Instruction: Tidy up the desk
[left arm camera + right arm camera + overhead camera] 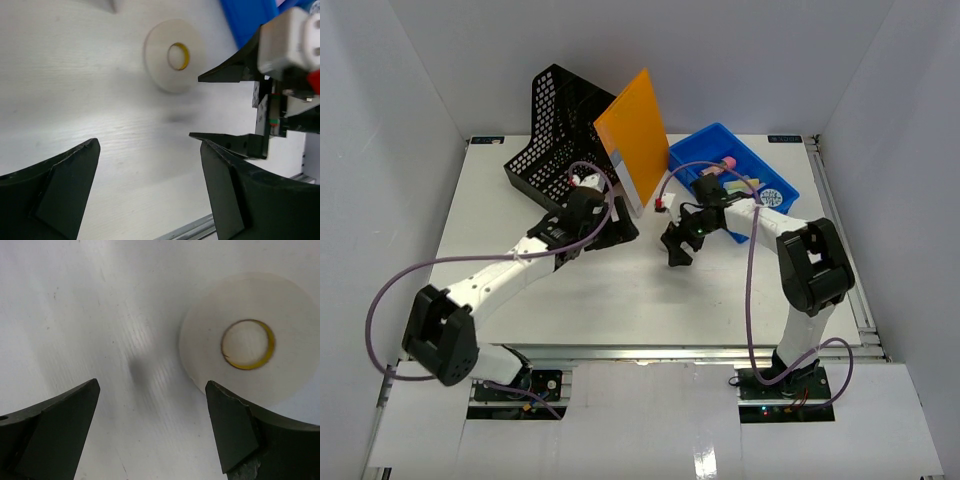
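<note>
The desk is a white tabletop with an aluminium rail along its near edge. A white tape roll with a yellow core lies flat on it, seen in the left wrist view and the right wrist view. In the top view my right gripper hides it. My right gripper is open and empty, low over the desk, with one finger at the roll's edge. My left gripper is open and empty, a little left of the roll and facing the right gripper's fingers.
A black mesh file holder stands at the back left, with an orange folder leaning beside it. A blue compartment tray with several small items sits at the back right; its corner shows in the left wrist view.
</note>
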